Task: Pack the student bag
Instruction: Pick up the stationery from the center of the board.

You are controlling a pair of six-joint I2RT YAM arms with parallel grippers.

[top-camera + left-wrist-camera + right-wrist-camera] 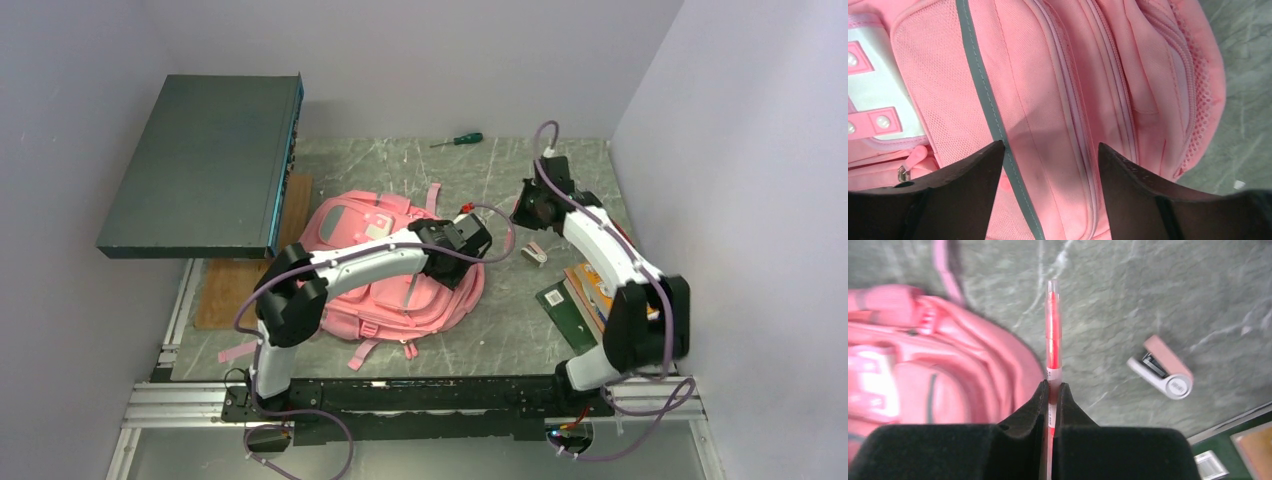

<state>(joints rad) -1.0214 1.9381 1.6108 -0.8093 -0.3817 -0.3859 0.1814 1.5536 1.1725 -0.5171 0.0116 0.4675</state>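
The student bag (420, 305) lies flat on the counter (500, 330), front pockets up, a little left of centre. As far as the left wrist view shows, a zip along its side stands open. Nothing can be seen inside it, so I judge the packing barely begun. The left jaws hang over the bag's front, standing fairly wide with nothing between them but the fabric below; they touch no zip pull that I can make out. The right jaws are pinched tight on a red pen (1053, 325), held above the bare counter just beside the bag's edge. Left to pack, by the look of it, are that pen, the pink stapler (1163, 372) lying near it, and the books (585, 295) stacked at the right edge. A green-handled screwdriver (458, 140) lies well apart at the far side; whether it belongs in the bag I cannot say. The bag's open edge likely needs holding aside before anything goes in.
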